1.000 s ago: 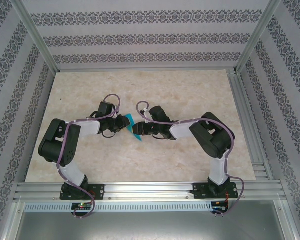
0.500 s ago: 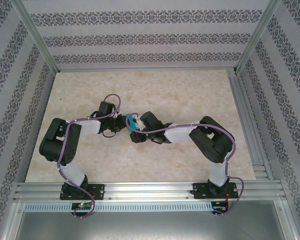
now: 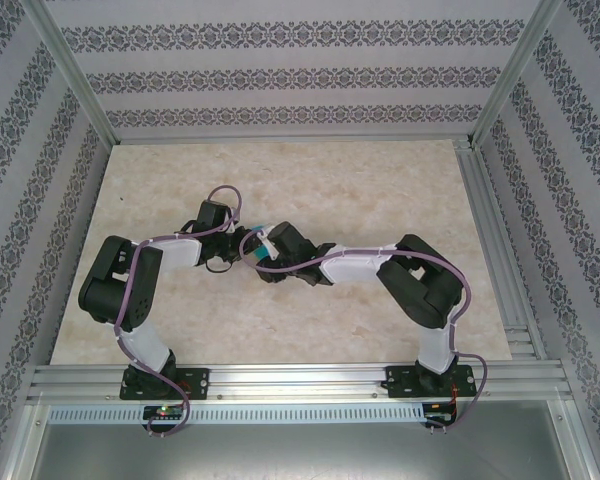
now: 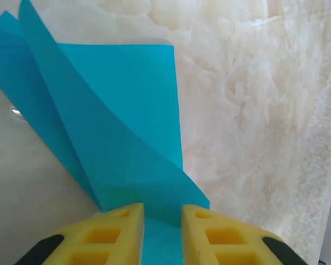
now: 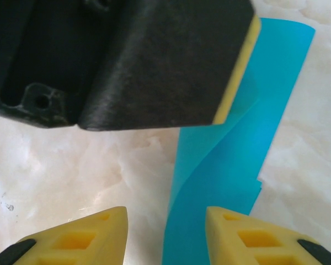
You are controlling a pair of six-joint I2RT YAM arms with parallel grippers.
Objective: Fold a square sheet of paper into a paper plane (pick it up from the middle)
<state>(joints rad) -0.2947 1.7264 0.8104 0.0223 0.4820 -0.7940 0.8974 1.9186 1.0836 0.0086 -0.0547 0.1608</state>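
Left hand [image 4: 163, 234]: clenched. Its yellow fingers [image 4: 113, 234] stand close together with the square sheet of paper [image 4: 127, 138] pinched between them at one narrow end. From that grip the turquoise-blue sheet fans out away from the hand in at least two layers. One layer has a straight outer edge and lies low over the worktop [image 4: 265, 110]. Another curls upward and ends in a point at the upper left of the left wrist view.

Right hand [image 5: 165, 234]: released. Its two yellow fingers [image 5: 77, 237] stand apart with a clear gap. The lower edge of the sheet runs into that gap, close beside the finger on the right of the right wrist view. Whether it touches that finger cannot be told. In the same view, the black body and yellow pad of the left hand sit above, against the sheet's upper part.

From the top camera, both hands meet near the middle of the pale marbled worktop, and a small patch of the sheet shows between them. Both arms are bent inward. The patterned walls [image 3: 300, 80] are well apart from the hands.
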